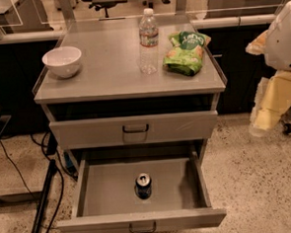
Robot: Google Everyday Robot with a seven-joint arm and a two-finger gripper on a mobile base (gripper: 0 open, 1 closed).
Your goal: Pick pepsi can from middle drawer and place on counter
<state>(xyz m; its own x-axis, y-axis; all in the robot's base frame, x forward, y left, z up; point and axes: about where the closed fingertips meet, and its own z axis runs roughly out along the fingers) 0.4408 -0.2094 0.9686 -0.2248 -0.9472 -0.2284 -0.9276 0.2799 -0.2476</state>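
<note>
The pepsi can stands upright in the middle of the open middle drawer, its silver top facing up. The drawer is pulled out fully, with its loop handle on the front. The counter is the cabinet's flat grey top above it. My arm hangs at the right edge of the view, and my gripper is at its lower end, off to the right of the cabinet. It is well away from the can and higher than the upper drawer.
On the counter stand a white bowl at the left, a clear water bottle in the middle and a green chip bag at the right. The upper drawer is closed. Cables and a black stand lie on the floor at the left.
</note>
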